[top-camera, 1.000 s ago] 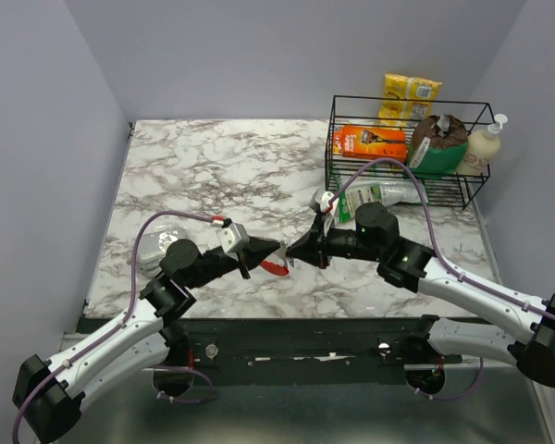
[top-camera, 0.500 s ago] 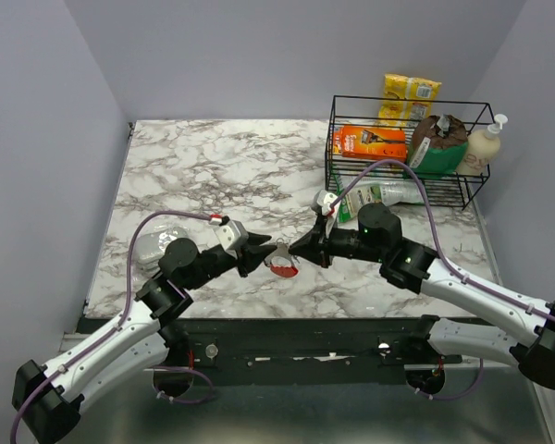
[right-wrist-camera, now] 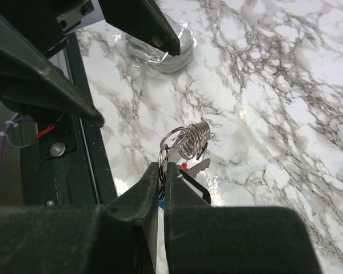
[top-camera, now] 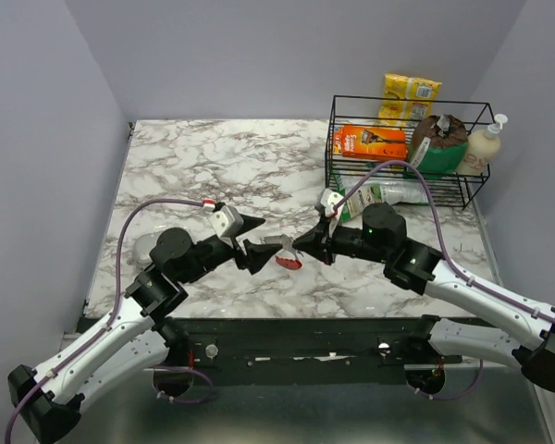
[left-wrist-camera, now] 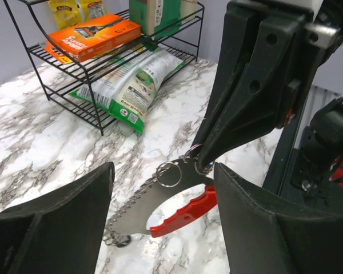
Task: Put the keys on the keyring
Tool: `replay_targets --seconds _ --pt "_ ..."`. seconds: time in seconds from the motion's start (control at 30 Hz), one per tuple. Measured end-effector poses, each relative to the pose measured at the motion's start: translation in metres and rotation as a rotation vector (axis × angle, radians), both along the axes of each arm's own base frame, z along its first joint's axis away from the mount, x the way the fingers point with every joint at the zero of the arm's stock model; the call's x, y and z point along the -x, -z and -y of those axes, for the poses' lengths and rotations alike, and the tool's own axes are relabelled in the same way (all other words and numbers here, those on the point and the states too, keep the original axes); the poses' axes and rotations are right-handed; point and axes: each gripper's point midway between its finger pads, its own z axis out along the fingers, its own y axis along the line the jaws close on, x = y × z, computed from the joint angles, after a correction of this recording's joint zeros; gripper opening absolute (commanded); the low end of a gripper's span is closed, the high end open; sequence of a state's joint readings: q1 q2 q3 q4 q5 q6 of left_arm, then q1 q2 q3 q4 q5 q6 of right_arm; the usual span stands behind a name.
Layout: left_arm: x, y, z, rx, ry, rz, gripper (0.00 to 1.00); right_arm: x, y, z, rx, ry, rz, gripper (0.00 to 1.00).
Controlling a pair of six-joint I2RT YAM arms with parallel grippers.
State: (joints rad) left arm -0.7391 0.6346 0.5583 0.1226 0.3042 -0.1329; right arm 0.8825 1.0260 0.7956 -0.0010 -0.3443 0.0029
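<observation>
- Red shows at the middle of the table's near edge: the keyring (left-wrist-camera: pixel 186 211), joined to a silvery toothed blade (left-wrist-camera: pixel 142 201), slopes down toward the marble table (top-camera: pixel 213 166).
- Your right gripper (top-camera: pixel 299 248) is clamped shut on the bunch's upper end, pinching a coil of thin wire rings (right-wrist-camera: pixel 190 138).
- One of the keys (right-wrist-camera: pixel 200 166) peeks out just under that coil; you cannot make out the others.
- Your left gripper (top-camera: pixel 266 233) is spread wide and holds nothing. Its fingers (left-wrist-camera: pixel 63 222) sit on either side of the keyring without touching it.
- The two grippers point at each other, tips close together.
- You cannot tell whether the low end of the blade touches the table.
- A black wire basket (top-camera: pixel 407 190) of packets stands at the far right, and a clear plastic container (right-wrist-camera: pixel 160 54) sits near the left arm.
</observation>
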Motion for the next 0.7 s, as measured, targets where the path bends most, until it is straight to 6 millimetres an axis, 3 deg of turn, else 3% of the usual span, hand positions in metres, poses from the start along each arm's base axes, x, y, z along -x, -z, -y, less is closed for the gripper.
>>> replay_targets --seconds 0.27,0.47,0.63,0.7 --pt "-0.014 -0.04 0.019 0.022 -0.004 -0.186 0.84 -0.021 -0.011 0.012 0.001 0.129 0.061 0.0" --pt "-0.021 -0.039 0.032 -0.007 -0.012 -0.353 0.74 -0.032 -0.018 0.019 0.005 0.195 0.098 0.0" --pt "-0.016 -0.036 0.041 -0.028 0.031 -0.437 0.7 -0.034 -0.02 0.021 0.003 0.21 0.107 0.0" --pt "-0.015 -0.034 0.045 -0.035 0.049 -0.468 0.61 -0.034 -0.022 0.021 -0.001 0.209 0.111 0.0"
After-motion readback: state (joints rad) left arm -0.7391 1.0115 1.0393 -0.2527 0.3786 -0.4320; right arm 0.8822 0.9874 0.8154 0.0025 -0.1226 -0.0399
